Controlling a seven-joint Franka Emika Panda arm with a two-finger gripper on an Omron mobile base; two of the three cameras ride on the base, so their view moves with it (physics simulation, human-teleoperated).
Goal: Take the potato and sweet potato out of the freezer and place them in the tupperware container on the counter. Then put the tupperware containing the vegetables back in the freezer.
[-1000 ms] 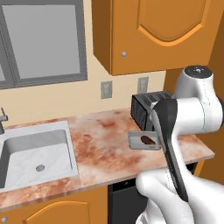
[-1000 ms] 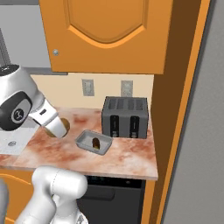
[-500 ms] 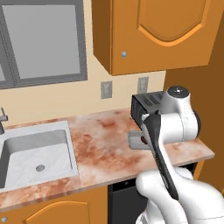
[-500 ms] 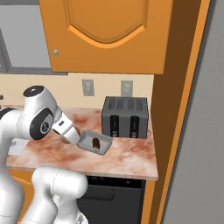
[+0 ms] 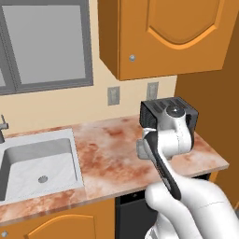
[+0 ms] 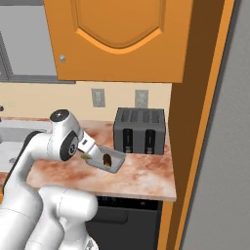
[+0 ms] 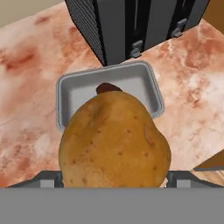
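The claw [image 7: 114, 177] is clamped on the potato [image 7: 114, 139], holding it just above the grey container [image 7: 70, 94] on the marbled surface [image 7: 35, 52]. A dark sliver of sweet potato [image 7: 107, 88] lies inside the container, peeking out at the potato's 12 o'clock. The black toaster [image 7: 127, 24] stands just beyond the container, also at 12 o'clock.

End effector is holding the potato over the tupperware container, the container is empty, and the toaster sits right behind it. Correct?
Not quite: the tupperware container is not empty. The hand view shows the sweet potato already lying in it, just past the potato held by the end effector. The toaster does sit right behind it.
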